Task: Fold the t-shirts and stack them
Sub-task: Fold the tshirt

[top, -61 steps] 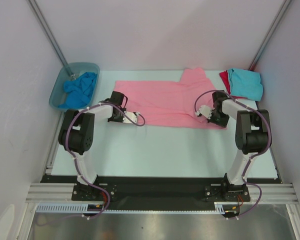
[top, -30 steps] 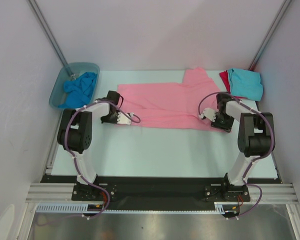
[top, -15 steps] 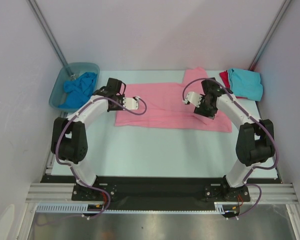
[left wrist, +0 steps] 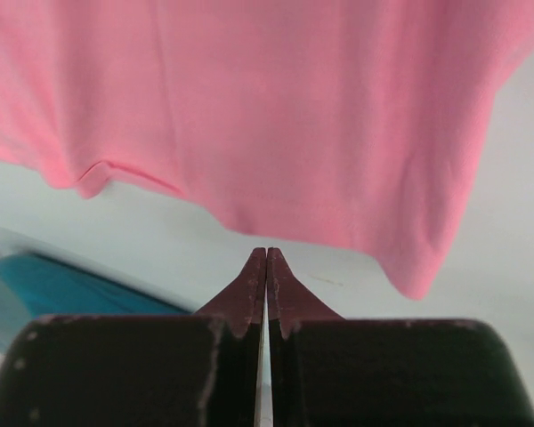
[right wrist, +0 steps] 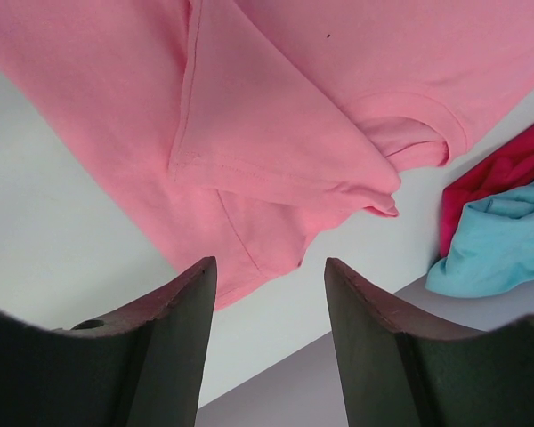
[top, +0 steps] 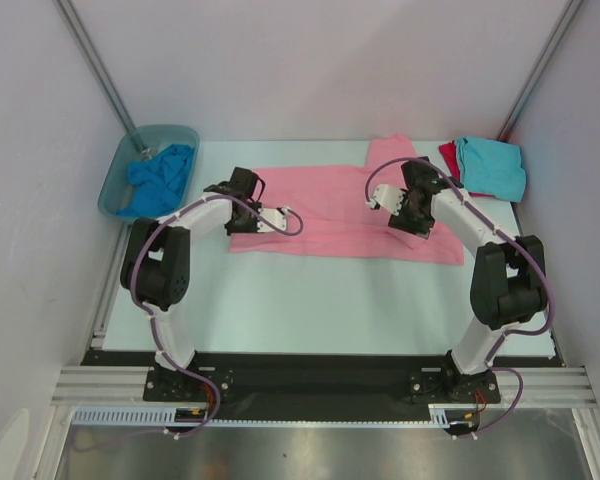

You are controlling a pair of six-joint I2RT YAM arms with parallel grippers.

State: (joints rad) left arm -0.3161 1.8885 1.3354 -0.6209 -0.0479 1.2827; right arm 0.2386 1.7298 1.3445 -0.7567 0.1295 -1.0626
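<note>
Our left gripper [left wrist: 266, 253], pinched shut and empty, and right gripper [right wrist: 269, 267], jaws parted, hover at the pink t-shirt [top: 325, 215] lying toward twelve o'clock. It looks soft and limp, so we'd pinch a hemmed edge.

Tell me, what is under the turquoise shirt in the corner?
A red t-shirt pokes out from under the turquoise t-shirt at one edge. The rest of it is covered, so anything else beneath stays hidden.

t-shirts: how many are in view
4. The pink tee lies spread mid-table; the turquoise tee sits on the red tee, far right; the blue tee is bunched in the tub, far left. Others may hide beneath.
</note>
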